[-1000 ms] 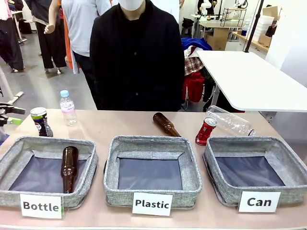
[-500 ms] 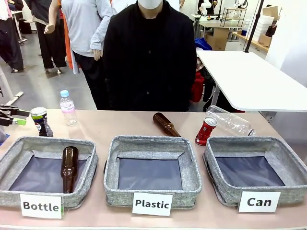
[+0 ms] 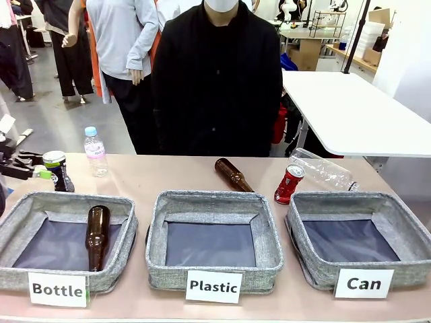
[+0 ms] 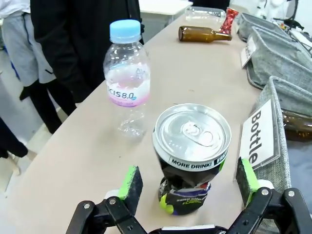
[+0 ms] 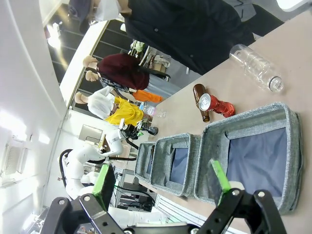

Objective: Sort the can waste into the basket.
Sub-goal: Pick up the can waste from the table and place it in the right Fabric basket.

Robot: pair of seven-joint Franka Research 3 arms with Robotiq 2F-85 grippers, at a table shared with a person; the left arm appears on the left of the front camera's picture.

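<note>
The left claw has come closer to the dark can at the left edge of the worktop — its fingers wide apart on both sides of it, not yet clamped.

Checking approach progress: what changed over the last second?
The left end effector moved in toward the dark can, open, its pads now either side of it, nothing gripped. The person shifted toward the robot's right. The red can and the Can basket stayed put.

Black left end effector, green pads
</note>
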